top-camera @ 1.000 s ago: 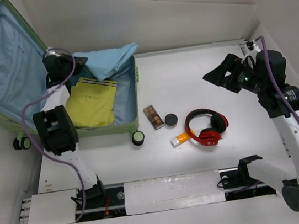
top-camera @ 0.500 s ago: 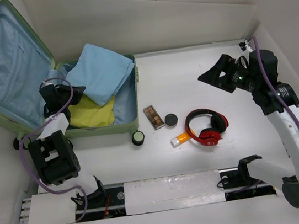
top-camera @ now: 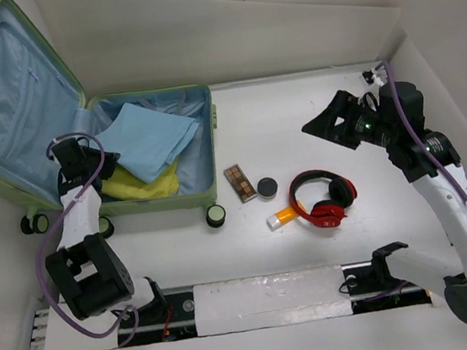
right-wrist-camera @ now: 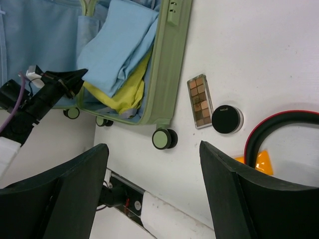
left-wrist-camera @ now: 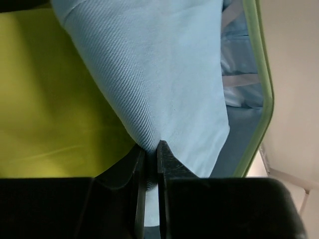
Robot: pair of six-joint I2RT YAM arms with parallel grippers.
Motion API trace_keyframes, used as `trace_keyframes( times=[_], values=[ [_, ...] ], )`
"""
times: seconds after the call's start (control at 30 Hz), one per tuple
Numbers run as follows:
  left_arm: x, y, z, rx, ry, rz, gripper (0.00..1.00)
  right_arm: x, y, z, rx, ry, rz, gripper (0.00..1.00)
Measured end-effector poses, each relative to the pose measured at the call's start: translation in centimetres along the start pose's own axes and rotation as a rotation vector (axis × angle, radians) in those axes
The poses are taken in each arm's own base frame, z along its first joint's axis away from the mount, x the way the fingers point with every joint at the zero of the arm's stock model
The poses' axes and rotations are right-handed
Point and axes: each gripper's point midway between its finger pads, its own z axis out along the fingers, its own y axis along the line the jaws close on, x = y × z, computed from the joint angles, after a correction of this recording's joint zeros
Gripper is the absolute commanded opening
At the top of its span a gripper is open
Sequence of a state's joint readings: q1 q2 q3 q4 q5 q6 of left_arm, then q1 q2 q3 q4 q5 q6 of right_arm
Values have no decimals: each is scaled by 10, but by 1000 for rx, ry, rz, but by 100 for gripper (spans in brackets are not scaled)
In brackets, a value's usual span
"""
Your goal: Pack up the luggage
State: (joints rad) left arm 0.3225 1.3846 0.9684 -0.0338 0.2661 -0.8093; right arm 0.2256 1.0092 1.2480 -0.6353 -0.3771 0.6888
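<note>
Logging cloth placement. Luggage (top-camera: 5,94) lies open at 10 o'clock of the top view, lid propped back. In the last half second the blue cloth (top-camera: 146,139) has dropped from a raised bundle to lie flatter over the yellow garment (top-camera: 135,184) inside. Left gripper (left-wrist-camera: 148,152) has pulled back toward 9 o'clock, jaws pinched together on the cloth's edge. Right gripper (top-camera: 323,119) hangs spread wide at 3 o'clock, holding nothing. I judge release is next; headphones (top-camera: 324,197), palette (top-camera: 240,183) and compact (top-camera: 267,188) lie unpacked.

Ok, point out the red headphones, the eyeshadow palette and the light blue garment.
red headphones (top-camera: 327,212), top external view, near ear cup.
eyeshadow palette (top-camera: 240,183), top external view, its middle.
light blue garment (top-camera: 146,139), top external view, folded top surface.
</note>
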Motion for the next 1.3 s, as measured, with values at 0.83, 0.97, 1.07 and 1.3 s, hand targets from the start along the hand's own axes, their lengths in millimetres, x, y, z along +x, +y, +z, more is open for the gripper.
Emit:
trace_keyframes(
  times=[0.83, 0.97, 1.07, 1.3],
  values=[
    [169, -191, -81, 370, 164, 540, 33, 33, -89, 10, 364, 48, 8, 13],
    [292, -188, -98, 419, 387, 736, 33, 66, -115, 12, 445, 139, -5, 31],
    [328, -166, -106, 401, 478, 807, 33, 97, -119, 20, 454, 238, -36, 49],
    [303, -143, -109, 346, 443, 811, 39, 171, -130, 55, 490, 495, -123, 65]
  ],
)
